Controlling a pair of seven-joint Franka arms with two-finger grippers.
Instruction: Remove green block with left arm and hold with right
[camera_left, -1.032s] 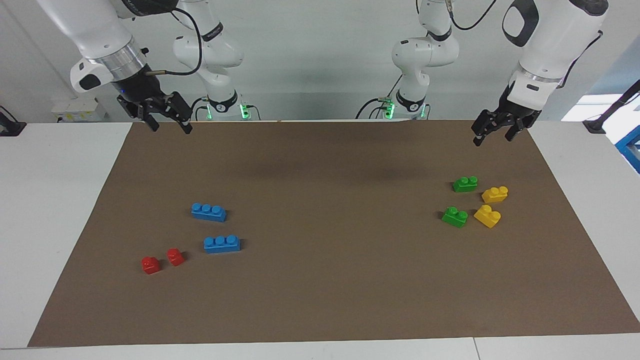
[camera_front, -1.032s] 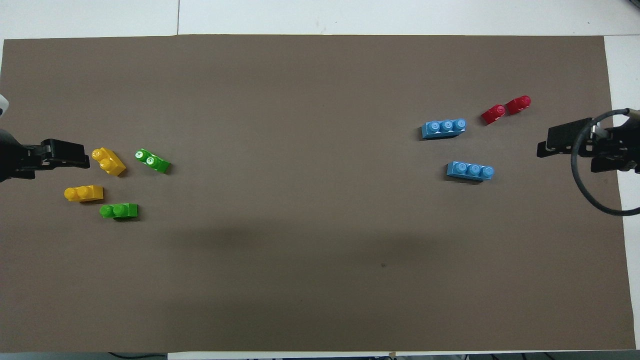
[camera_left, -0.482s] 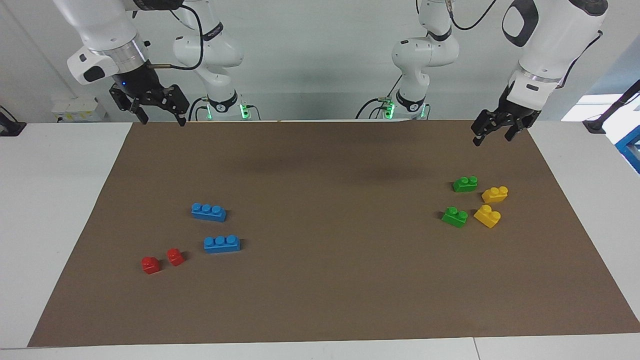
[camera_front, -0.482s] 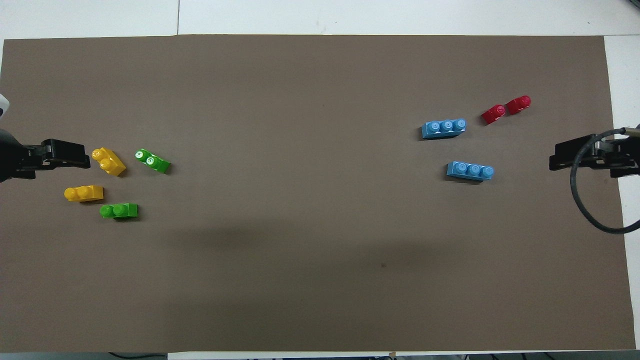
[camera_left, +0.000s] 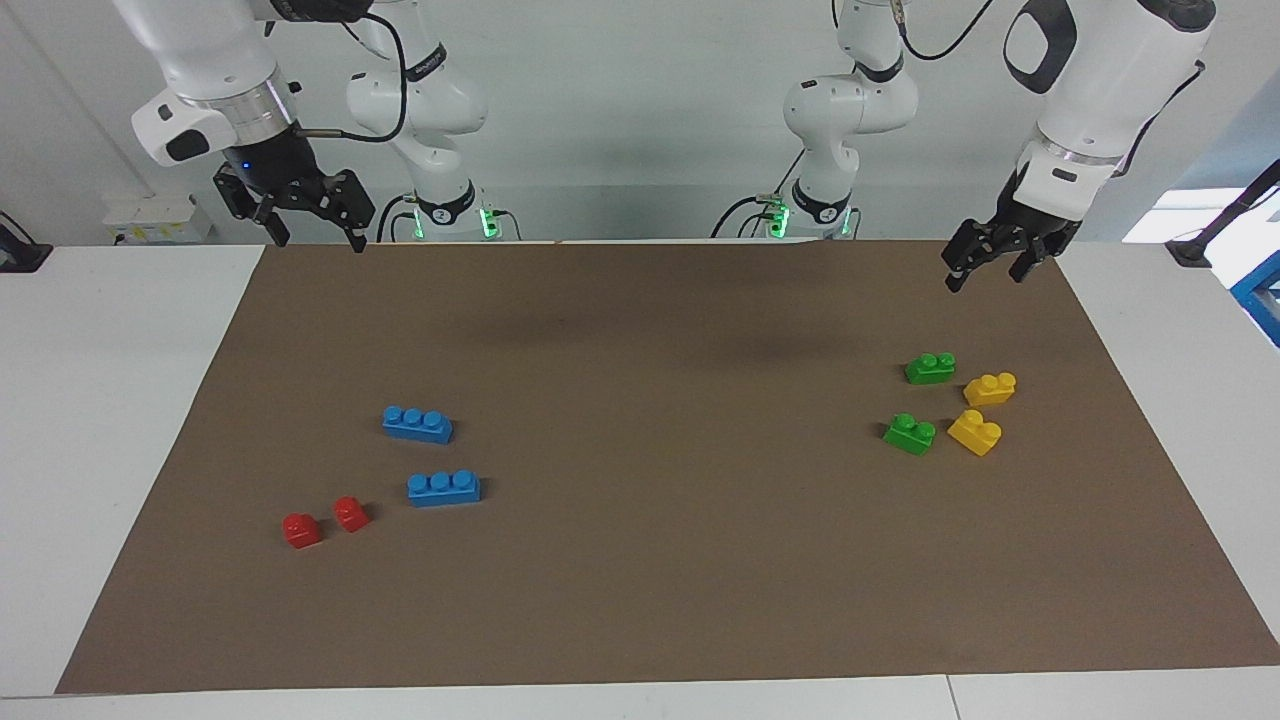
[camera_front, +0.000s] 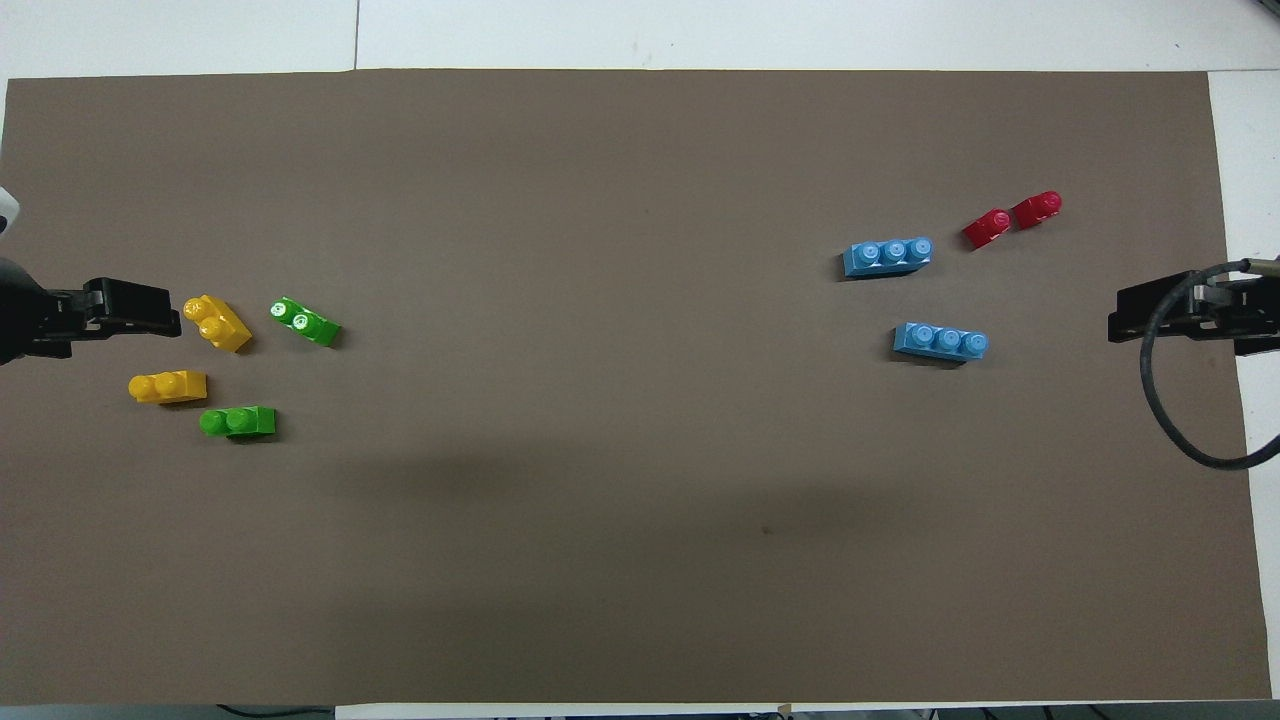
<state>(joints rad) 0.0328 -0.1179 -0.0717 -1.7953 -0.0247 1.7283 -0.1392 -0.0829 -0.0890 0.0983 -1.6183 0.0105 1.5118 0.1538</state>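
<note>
Two green blocks lie on the brown mat (camera_left: 640, 600) toward the left arm's end. One green block (camera_left: 930, 368) is nearer the robots and shows in the overhead view (camera_front: 238, 421). The other green block (camera_left: 909, 434) lies farther out and also shows there (camera_front: 305, 322). My left gripper (camera_left: 985, 280) hangs open and empty in the air over the mat's edge near the robots, apart from the blocks; it also shows in the overhead view (camera_front: 165, 312). My right gripper (camera_left: 320, 243) is open and empty, raised over the mat's corner at the right arm's end; it too shows in the overhead view (camera_front: 1120, 318).
Two yellow bricks (camera_left: 990, 388) (camera_left: 975, 432) lie beside the green ones, toward the table's end. Two blue three-stud bricks (camera_left: 418, 424) (camera_left: 444, 487) and two small red bricks (camera_left: 301, 530) (camera_left: 350, 513) lie toward the right arm's end.
My right gripper has risen and drawn back toward the right arm's end of the mat. The left gripper and all the bricks have stayed in place.
</note>
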